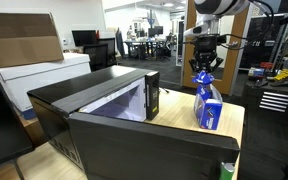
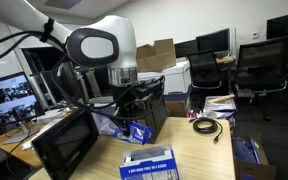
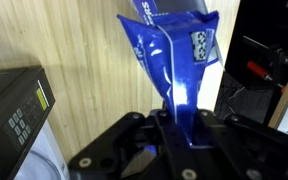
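Note:
My gripper (image 3: 180, 128) is shut on the top edge of a blue bag with white print (image 3: 172, 48). The bag hangs below the fingers and is in the air above the wooden table (image 3: 74, 40). In both exterior views the gripper (image 1: 205, 66) (image 2: 134, 100) points straight down over the bag (image 1: 208, 106) (image 2: 135, 129). The bag is beside a black microwave (image 1: 104, 100) whose door (image 1: 149, 145) stands open. The microwave's keypad (image 3: 19, 115) is at the left of the wrist view.
A blue and white box (image 2: 149, 163) lies near the table's front edge and a coiled black cable (image 2: 206, 125) lies further back. Office chairs (image 2: 259, 65) and desks stand behind. Cardboard boxes (image 1: 24, 40) and a white box (image 1: 44, 78) stand beyond the microwave.

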Available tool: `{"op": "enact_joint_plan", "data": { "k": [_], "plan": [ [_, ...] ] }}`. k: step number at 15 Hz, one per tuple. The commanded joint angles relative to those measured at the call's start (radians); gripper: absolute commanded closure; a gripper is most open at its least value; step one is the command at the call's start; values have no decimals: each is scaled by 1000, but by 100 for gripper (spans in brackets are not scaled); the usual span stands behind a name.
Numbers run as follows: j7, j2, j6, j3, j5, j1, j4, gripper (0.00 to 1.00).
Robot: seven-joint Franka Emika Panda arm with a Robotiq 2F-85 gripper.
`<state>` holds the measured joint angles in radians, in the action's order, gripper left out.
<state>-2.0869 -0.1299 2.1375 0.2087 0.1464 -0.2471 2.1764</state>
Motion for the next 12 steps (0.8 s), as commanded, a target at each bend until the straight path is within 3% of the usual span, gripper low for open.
{"op": "enact_joint_plan", "data": {
  "k": [1, 12],
  "plan": [
    [-58, -13, 8, -4, -17, -15, -17, 97],
    [-259, -65, 2, 5, -80, -53, -50, 97]
  ]
}}
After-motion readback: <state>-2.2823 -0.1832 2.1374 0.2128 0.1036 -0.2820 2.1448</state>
